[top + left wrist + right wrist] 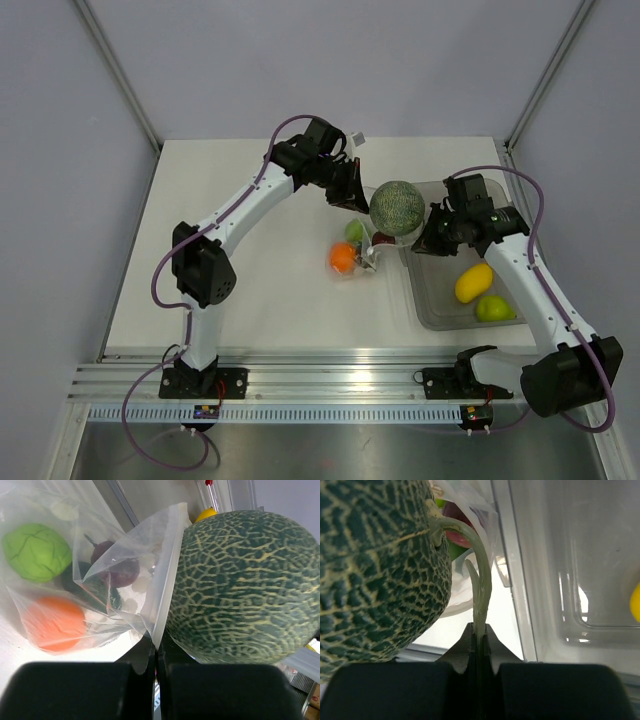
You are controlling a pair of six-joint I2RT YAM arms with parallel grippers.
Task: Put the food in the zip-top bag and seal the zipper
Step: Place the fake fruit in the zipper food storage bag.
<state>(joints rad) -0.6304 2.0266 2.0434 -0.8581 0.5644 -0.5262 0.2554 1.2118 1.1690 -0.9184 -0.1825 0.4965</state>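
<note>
Melon (pixel 397 207) stem toward right pincer (pixel 479 631)

Overhead view; two wrist close-ups on melon (pixel 245 585)

netted green melon (pixel 397 207), orange (pixel 342 257) (bright), yellow fruit (pixel 473 282)

Top view was bright and even under diffuse light from above; the white table (pixel 270 300) ran near clipping, and shadows under the arms were soft and faint. In the left wrist view the melon (pixel 245 580) netting was sharp, the zip-top bag (pixel 150 565) film carried pale glare streaks, and the background corner was soft. In the right wrist view the grey tub (pixel 570 580) floor showed bright specular streaks. Left gripper (pixel 155 652) and right gripper (pixel 480 635) read near-black, underexposed and blurred at each frame's bottom edge.
</note>
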